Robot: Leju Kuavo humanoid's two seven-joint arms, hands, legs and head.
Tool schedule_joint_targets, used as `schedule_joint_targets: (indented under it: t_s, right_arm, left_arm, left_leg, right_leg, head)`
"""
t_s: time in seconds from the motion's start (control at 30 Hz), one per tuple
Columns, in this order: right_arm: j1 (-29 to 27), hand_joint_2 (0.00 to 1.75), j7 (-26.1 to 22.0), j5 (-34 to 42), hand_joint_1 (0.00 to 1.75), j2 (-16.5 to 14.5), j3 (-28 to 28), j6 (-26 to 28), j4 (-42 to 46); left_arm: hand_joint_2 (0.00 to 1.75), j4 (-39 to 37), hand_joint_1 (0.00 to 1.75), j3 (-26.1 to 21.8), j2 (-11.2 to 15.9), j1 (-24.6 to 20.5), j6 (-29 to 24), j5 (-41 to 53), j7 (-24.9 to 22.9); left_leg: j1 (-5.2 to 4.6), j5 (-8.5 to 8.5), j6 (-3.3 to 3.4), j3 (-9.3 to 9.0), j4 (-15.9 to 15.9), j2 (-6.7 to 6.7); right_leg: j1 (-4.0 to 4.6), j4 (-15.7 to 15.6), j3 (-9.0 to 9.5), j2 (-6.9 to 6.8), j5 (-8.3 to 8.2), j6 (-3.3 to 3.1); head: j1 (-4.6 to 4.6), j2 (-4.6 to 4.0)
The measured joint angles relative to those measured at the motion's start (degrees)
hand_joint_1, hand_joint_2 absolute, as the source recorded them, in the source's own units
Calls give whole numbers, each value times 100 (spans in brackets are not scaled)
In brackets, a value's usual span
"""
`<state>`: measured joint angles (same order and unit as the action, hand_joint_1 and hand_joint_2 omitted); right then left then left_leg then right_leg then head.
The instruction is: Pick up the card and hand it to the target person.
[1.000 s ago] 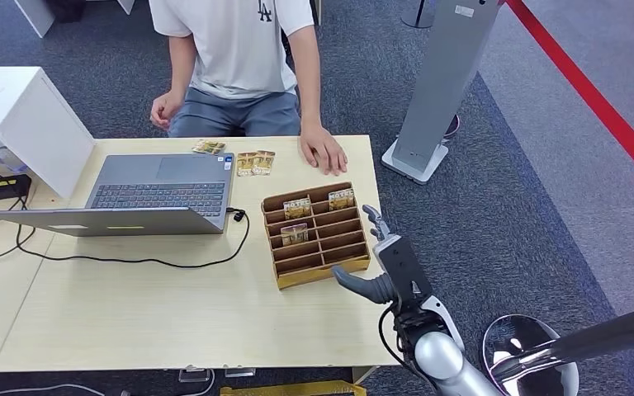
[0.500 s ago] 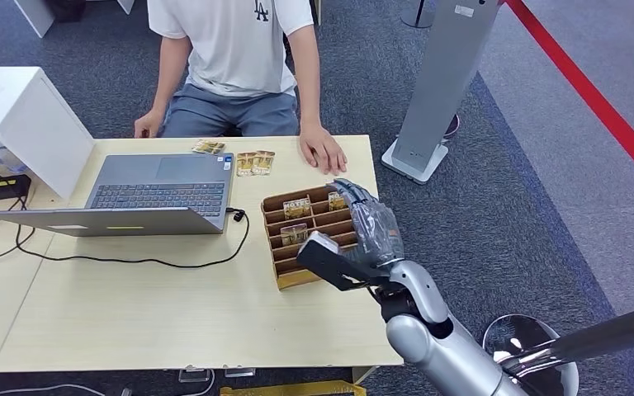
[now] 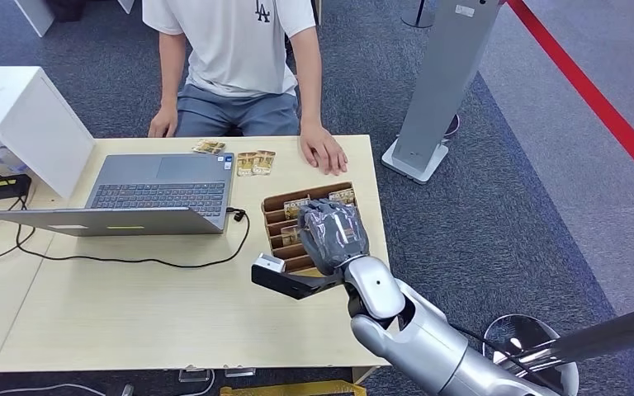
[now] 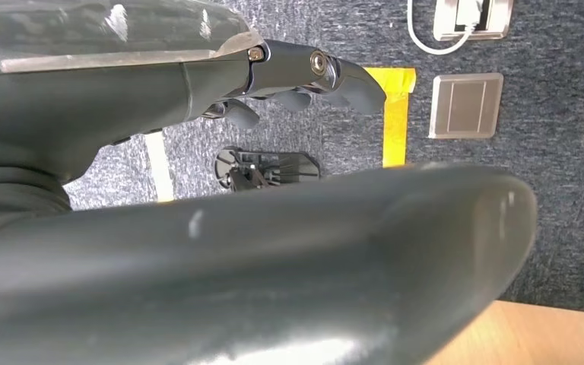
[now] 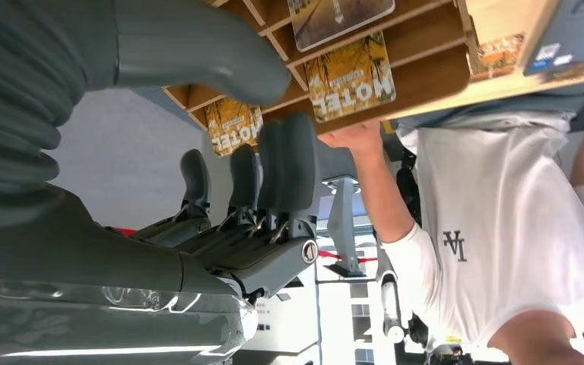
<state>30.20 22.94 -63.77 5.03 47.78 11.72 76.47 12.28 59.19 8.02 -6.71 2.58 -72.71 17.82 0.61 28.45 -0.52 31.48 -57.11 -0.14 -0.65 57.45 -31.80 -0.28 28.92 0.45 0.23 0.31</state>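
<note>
Right now I'm in the reach stage: my right hand (image 3: 330, 235) hangs above the slotted brown wooden card rack (image 3: 274, 216) on the pale wooden table (image 3: 132, 305), fingers (image 5: 289, 163) apart with the thumb held wide, nothing in its grasp. The yellow-and-black hotel cards (image 5: 350, 76) stand upright in the rack's slots, untouched; from the right wrist view I see one just beyond the fingertips and another in a slot nearer the rack's edge. The person in the white T-shirt (image 3: 239, 41) sits across the table, one palm flat on the tabletop near the rack. My left hand (image 4: 304, 76) hangs over the dark carpet, fingers open and holding nothing. Next, I judge, I need to lower the right hand until thumb and fingers straddle one card's top edge, then pinch and lift straight up so the rack stays put.
</note>
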Motion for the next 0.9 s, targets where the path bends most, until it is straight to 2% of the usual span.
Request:
schedule_joint_targets:
  t_s: [0.23, 0.37, 0.47, 0.73, 0.9]
  right_arm:
    - [208, 175, 28, -94, 80, -156, 241, 32, -705]
    - [302, 175, 11, -63, 75, -250, 313, 150, -1049]
    - [393, 175, -8, -16, 77, -311, 351, 274, -1268]
    - [560, 175, -39, 62, 71, -398, 419, 388, -1639]
    - [576, 175, -53, 73, 79, -441, 455, 391, -1781]
  left_arm:
    - [0, 0, 0, 2, -1, -37, 0, 34, -42]
    - [0, 0, 0, 2, -4, -43, -14, 34, -43]
    - [0, 0, 0, 2, -4, -42, -22, 32, -42]
    - [0, 0, 0, 2, -8, -44, -28, 32, -40]
    - [0, 0, 0, 2, -19, -46, -32, 32, -40]
  left_leg:
    - [0, 0, 0, 0, 0, 1]
    - [0, 0, 0, 0, 0, 1]
    - [0, 0, 0, 0, 0, 1]
    - [0, 0, 0, 0, 0, 2]
    - [0, 0, 0, 0, 0, 2]
  right_leg:
    - [0, 0, 0, 0, 0, 0]
    - [0, 0, -1, 0, 0, 0]
    - [0, 0, -1, 0, 0, 0]
    - [0, 0, -1, 1, 0, 0]
    - [0, 0, -1, 1, 0, 0]
  head:
    - [0, 0]
    - [3, 0]
    - [2, 0]
    - [1, 0]
    - [3, 0]
